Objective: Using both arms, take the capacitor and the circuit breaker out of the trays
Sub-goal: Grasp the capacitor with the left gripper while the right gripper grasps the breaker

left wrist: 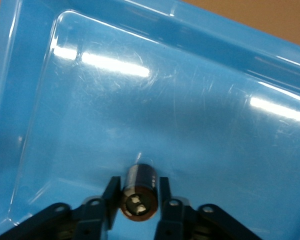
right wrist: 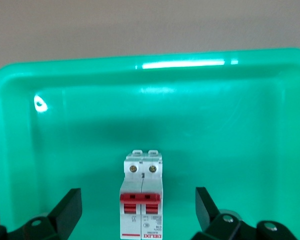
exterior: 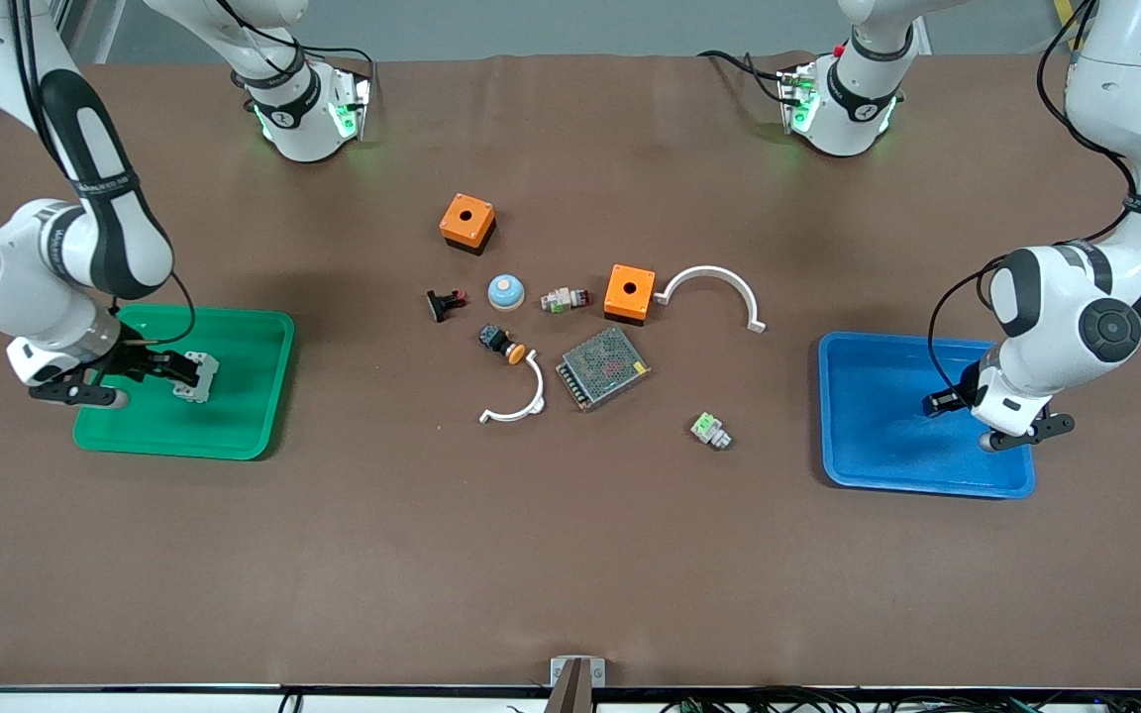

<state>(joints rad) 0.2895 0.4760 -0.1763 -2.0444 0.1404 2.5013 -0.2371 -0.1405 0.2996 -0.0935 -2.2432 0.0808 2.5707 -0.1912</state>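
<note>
The capacitor (left wrist: 140, 181), a tiny black cylinder with two pale dots on its flat end, sits between the fingers of my left gripper (left wrist: 139, 199), which is closing on it. It stands on the floor of the blue tray (exterior: 878, 465), at the left arm's end of the table. The breaker (right wrist: 141, 200), white with red levers, lies on the floor of the green tray (exterior: 234, 436). It also shows in the front view (exterior: 198, 377). My right gripper (right wrist: 137, 212) is open, its fingers wide apart on either side of the breaker and not touching it.
In the middle of the table lie two orange boxes (exterior: 467, 221) (exterior: 629, 292), a blue dome (exterior: 505, 290), a black-and-red clip (exterior: 444, 303), an orange-capped push-button (exterior: 503, 344), a metal mesh box (exterior: 602, 367), two white curved pieces (exterior: 714, 287) (exterior: 516, 401) and white-and-green connectors (exterior: 710, 430) (exterior: 565, 298).
</note>
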